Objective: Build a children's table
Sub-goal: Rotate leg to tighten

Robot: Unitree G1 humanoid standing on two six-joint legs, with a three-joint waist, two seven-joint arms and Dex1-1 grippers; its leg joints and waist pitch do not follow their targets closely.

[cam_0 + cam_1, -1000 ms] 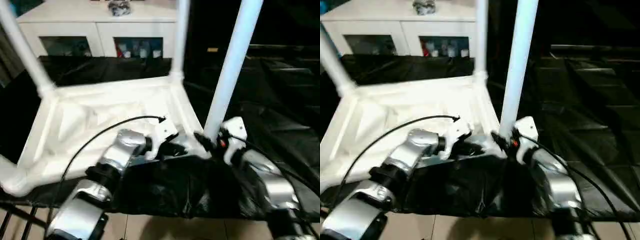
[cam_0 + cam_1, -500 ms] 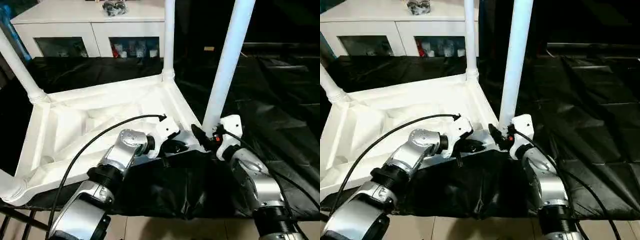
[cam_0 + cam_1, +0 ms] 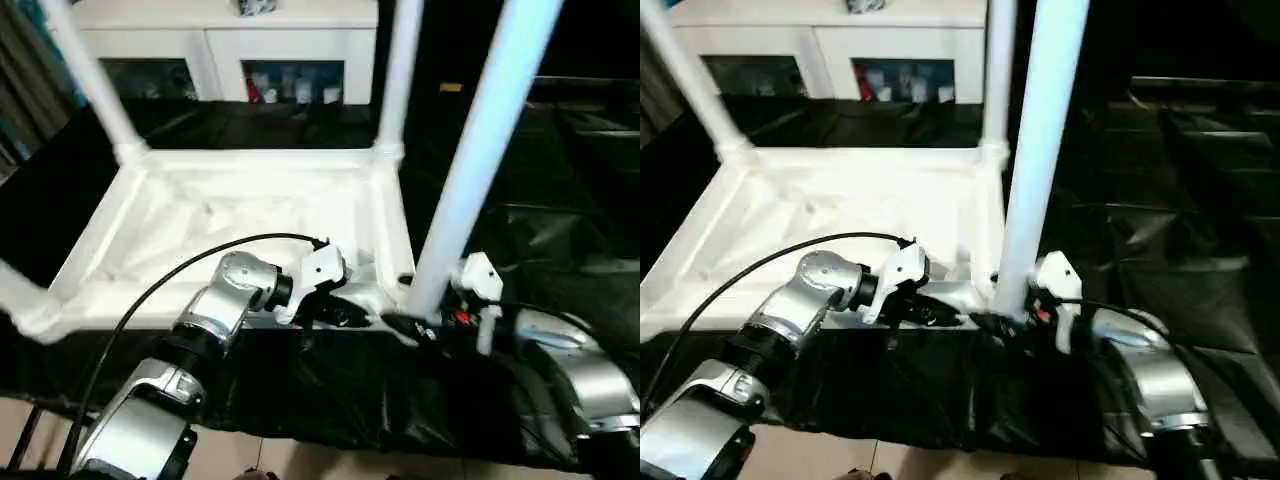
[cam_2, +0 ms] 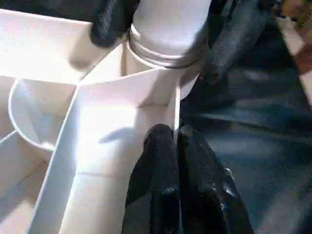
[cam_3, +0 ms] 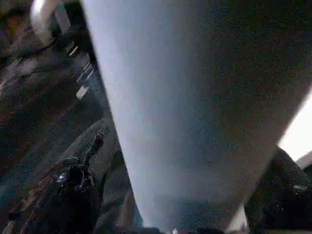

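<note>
Pinching the tabletop (image 3: 250,215)'s thin near rim, our left gripper (image 4: 175,139) is closed on it; our right gripper (image 3: 1002,322) clamps the near-right leg (image 3: 470,165) at its socket. We see the upturned table on black sheeting (image 3: 560,230), a white glass-door cabinet (image 3: 225,50) behind, tiled floor (image 3: 890,460) below.

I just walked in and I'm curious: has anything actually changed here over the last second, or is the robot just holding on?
Mostly the camera shifted. The right gripper stays clamped on the foot of the near white tubular leg at the corner socket. The left gripper stays pinched on the rim of the upturned white plastic table top. The three other legs stay standing in their sockets.
</note>
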